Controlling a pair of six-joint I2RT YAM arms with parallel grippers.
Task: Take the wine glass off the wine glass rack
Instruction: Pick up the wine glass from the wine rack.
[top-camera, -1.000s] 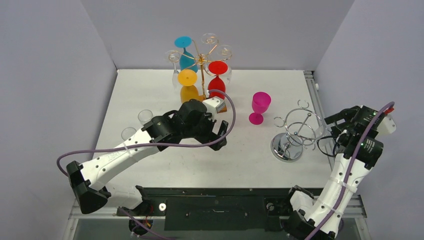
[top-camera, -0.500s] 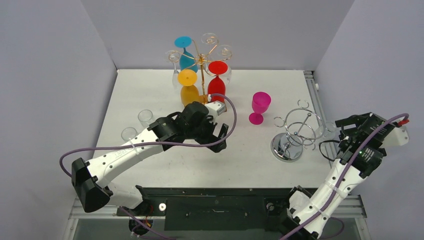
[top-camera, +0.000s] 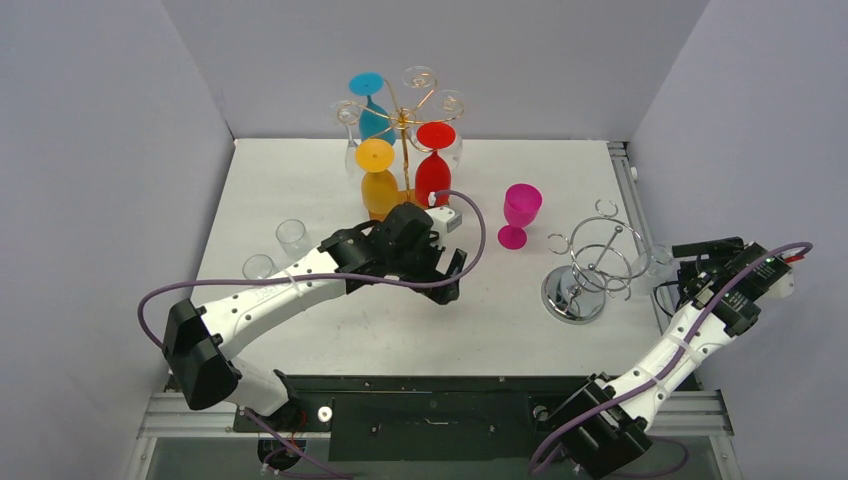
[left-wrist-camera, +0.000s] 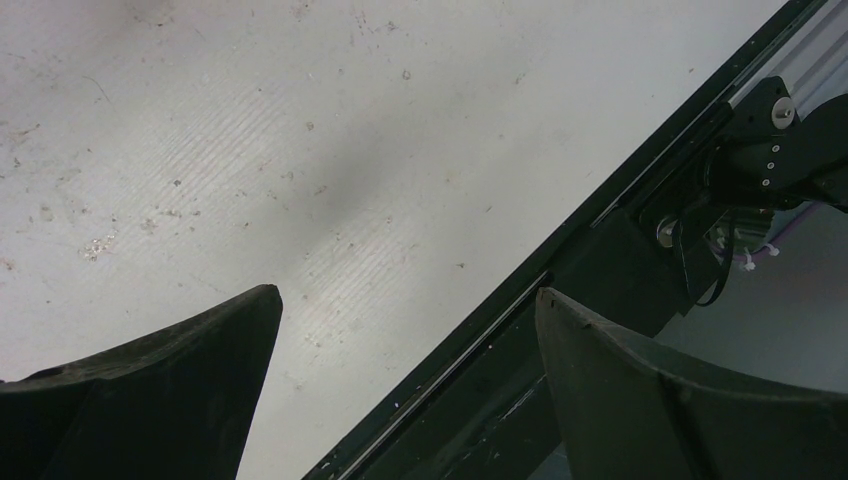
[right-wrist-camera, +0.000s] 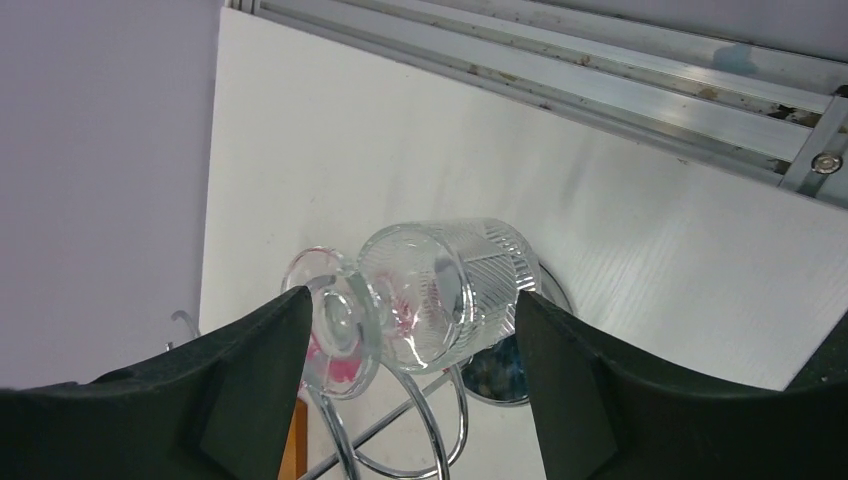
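Frankly, my worry starts with the biggest piece. The wine glass rack (top-camera: 404, 118) stands at the far middle of the table (top-camera: 300, 180), top-heavy with glasses hung upside down, and none of them is off it yet. My left arm's wrist sits right at the foot of the rack, and its purple cable (top-camera: 478, 235) arcs up close by the red glass (top-camera: 433, 165). I judge a careless swing could hook a wire arm or tip the whole rack.

The left gripper (left-wrist-camera: 405, 292) points down toward the near rail, jaws spread wide with nothing between them. It has to turn right round before it can reach the yellow glass (top-camera: 377, 172) or any other, and that turn is where a bump is likeliest.

Over on the right, the right gripper (right-wrist-camera: 410, 296) flanks a clear glass (right-wrist-camera: 450, 290) hanging upside down from the chrome stand (top-camera: 585, 270). I cannot tell whether the jaws are pinching it or only bracketing it. With a loose hold the glass may slip, or drag the stand along.

Against a second ago, the left wrist has come down a little. The right arm has stretched outward, and its jaws have drawn in a little.
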